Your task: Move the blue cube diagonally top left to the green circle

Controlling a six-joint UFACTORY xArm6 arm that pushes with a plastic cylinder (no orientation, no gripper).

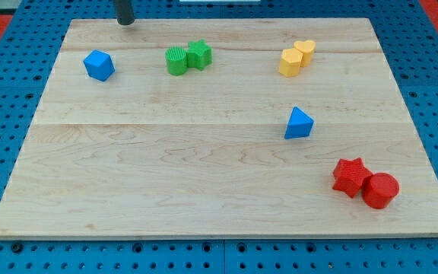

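At the view's top edge, left of centre, my tip (125, 22) rests on the wooden board (204, 167), a bare rod gripping nothing, with the blue cube (98, 65) below it and slightly to the view's left, apart from it. Right of the cube sit the green circle (176, 61) and green star (199, 54), touching; farther right are two touching yellow blocks (296, 58), a blue triangle (298, 123), and a red star (350, 176) against a red cylinder (380, 190)
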